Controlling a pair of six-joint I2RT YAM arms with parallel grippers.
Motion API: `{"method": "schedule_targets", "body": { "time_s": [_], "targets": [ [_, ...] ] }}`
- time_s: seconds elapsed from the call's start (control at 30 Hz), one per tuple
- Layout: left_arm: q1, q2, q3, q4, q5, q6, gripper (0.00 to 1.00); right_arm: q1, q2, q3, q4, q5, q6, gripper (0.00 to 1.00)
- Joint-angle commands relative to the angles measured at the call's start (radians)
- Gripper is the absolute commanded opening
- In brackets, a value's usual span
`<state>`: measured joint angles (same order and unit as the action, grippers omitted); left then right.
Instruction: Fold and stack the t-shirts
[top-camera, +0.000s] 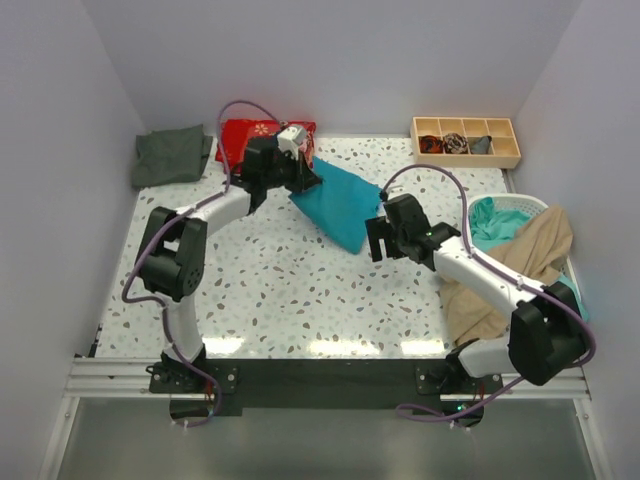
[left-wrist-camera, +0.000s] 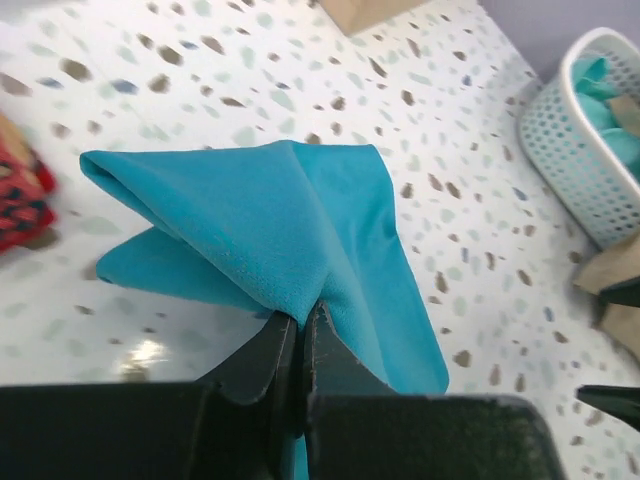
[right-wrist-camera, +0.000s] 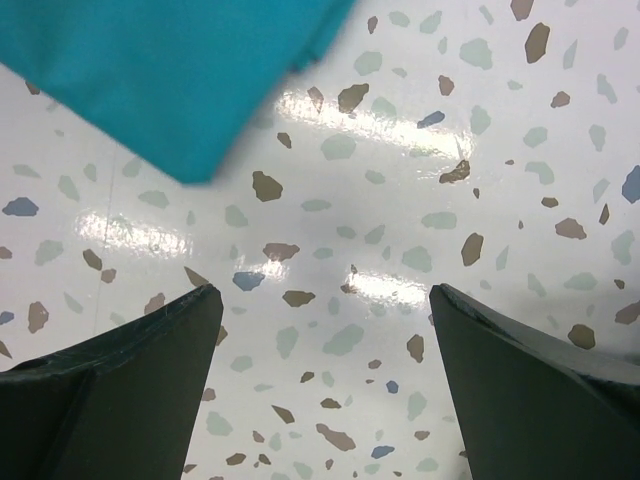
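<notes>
This is a robot lab's test cell, not anybody's home: plain pale walls (top-camera: 330, 60) box in a speckled table (top-camera: 300, 300) on three sides. The left arm (top-camera: 185, 250) and right arm (top-camera: 480, 270) are bolted to an aluminium rail (top-camera: 320, 372) at its near edge, with purple cables (top-camera: 135, 285) looping off them. The household touches include a teal t-shirt (top-camera: 335, 200), a grey-green t-shirt (top-camera: 172, 155), a beige t-shirt (top-camera: 520, 265) draped from a white basket (top-camera: 520, 203), and a wooden compartment tray (top-camera: 466, 158) at the back

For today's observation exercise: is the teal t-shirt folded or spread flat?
Folded: the teal t-shirt shows overlapping layers, pinched by the left end effector.
</notes>
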<state>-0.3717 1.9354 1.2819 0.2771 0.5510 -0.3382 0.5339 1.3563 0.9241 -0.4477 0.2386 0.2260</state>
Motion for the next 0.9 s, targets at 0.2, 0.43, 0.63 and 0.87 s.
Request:
{"method": "schedule_targets", "body": {
  "time_s": [0.2, 0.43, 0.63, 0.87],
  "targets": [
    [0.131, 0.002, 0.374, -0.455, -0.137, 0.404, 0.00, -0.023, 0.073, 0.018, 0.040, -0.024, -0.034, 0.90],
    [0.270, 0.079, 0.702, -0.610, -0.201, 0.547, 0.00, -0.028, 0.133, 0.039, 0.063, -0.067, -0.025, 0.90],
    [0.443, 0.204, 0.948, -0.711, -0.234, 0.599, 0.00, -0.029, 0.202, 0.074, 0.067, -0.088, -0.031, 0.90],
    [0.588, 0.338, 1.013, -0.656, -0.200, 0.582, 0.00, -0.031, 0.296, 0.131, 0.067, -0.128, -0.031, 0.89]
  ]
}}
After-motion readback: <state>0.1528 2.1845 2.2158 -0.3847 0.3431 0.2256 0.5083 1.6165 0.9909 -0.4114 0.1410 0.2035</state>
